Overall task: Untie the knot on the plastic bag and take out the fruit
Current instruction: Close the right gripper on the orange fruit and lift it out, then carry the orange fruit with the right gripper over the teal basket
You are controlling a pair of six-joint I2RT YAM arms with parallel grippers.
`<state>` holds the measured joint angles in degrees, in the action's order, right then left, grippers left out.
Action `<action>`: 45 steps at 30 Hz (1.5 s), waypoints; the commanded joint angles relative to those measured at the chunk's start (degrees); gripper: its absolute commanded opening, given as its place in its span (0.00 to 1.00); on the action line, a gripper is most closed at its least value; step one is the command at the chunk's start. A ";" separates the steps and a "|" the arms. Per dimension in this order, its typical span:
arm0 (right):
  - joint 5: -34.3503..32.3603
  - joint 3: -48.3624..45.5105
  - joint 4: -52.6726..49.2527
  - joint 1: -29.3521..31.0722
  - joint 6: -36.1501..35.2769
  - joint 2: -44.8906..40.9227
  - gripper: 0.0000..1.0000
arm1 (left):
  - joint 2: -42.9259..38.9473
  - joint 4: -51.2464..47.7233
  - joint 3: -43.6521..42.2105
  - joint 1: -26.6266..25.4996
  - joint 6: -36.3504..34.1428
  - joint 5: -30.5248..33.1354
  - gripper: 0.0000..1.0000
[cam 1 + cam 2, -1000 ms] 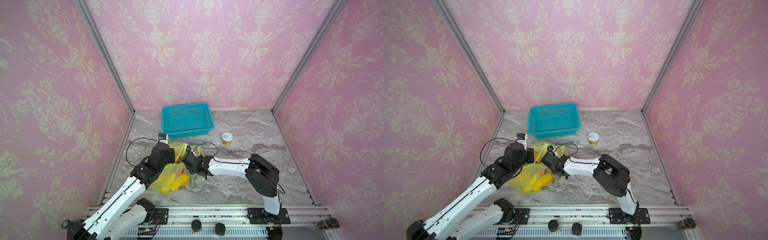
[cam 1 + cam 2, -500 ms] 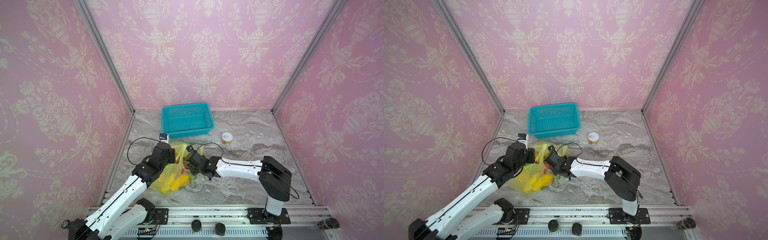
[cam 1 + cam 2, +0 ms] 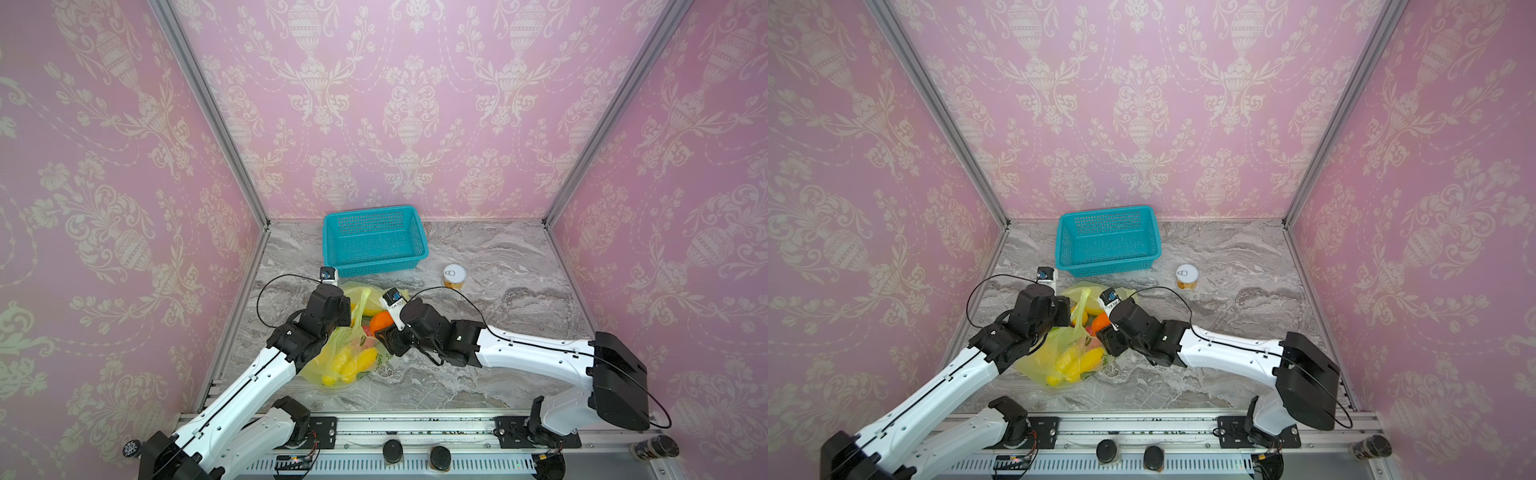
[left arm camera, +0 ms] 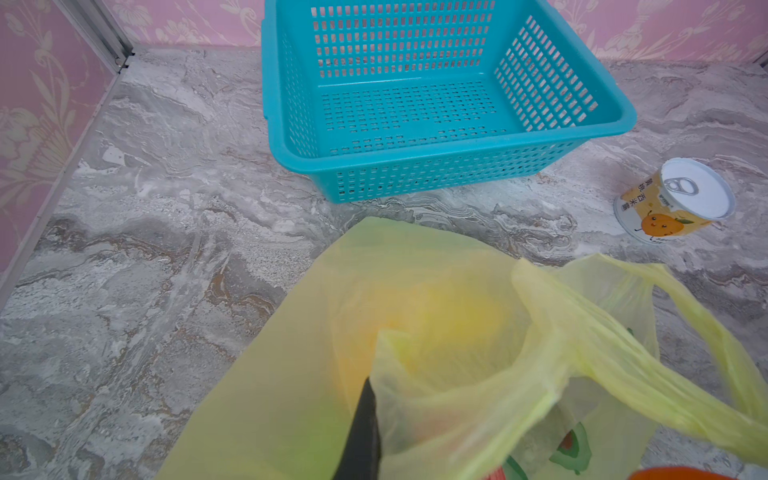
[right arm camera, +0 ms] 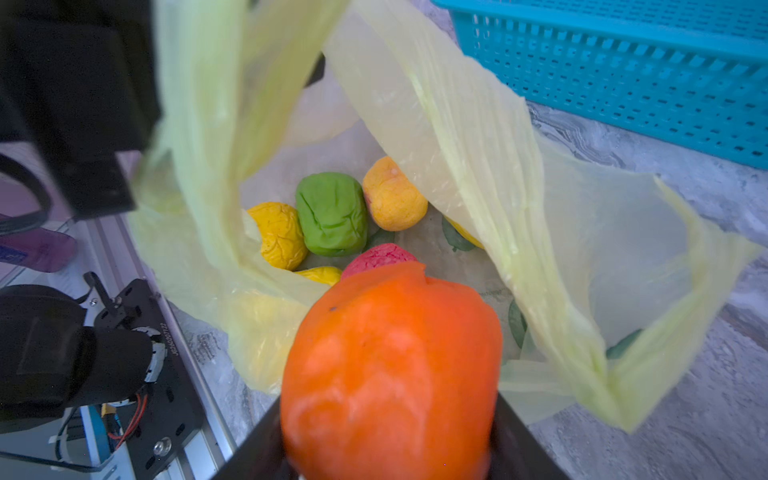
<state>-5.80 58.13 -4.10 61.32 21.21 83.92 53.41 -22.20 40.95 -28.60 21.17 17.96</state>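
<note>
The yellow-green plastic bag (image 3: 349,349) (image 3: 1065,353) lies on the marble floor in front of the basket with its mouth open. The knot is out of view. My left gripper (image 4: 368,388) is shut on the bag's thin edge and holds a handle strip (image 3: 364,300) up. At the bag's mouth my right gripper (image 5: 388,432) is shut on the orange fruit (image 5: 390,365) (image 3: 381,320). Inside the bag lie a green fruit (image 5: 332,218), a yellow-orange one (image 5: 392,195), a yellow one (image 5: 278,235) and a pink-red one (image 5: 378,255). Long yellow fruit (image 3: 353,362) shows through the film.
A teal mesh basket (image 3: 332,241) (image 4: 415,149) stands just behind the bag, with nothing in it. A small pull-tab can (image 3: 454,276) (image 4: 681,199) stands to the basket's right. Pink walls close in the left, back and right. The arms' rail runs along the front.
The right arm's elbow has swung to the right and its gripper has drawn back slightly. The orange fruit now shows at the bag's mouth. The left arm has hardly moved.
</note>
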 commanded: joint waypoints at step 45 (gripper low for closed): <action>-9.76 35.87 -21.58 -29.24 -3.17 32.86 0.14 | -2.59 11.99 -6.76 0.56 1.77 -1.76 0.00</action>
<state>-13.98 99.15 -29.08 32.10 15.88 121.10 51.77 -10.72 35.29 -28.60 24.03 15.79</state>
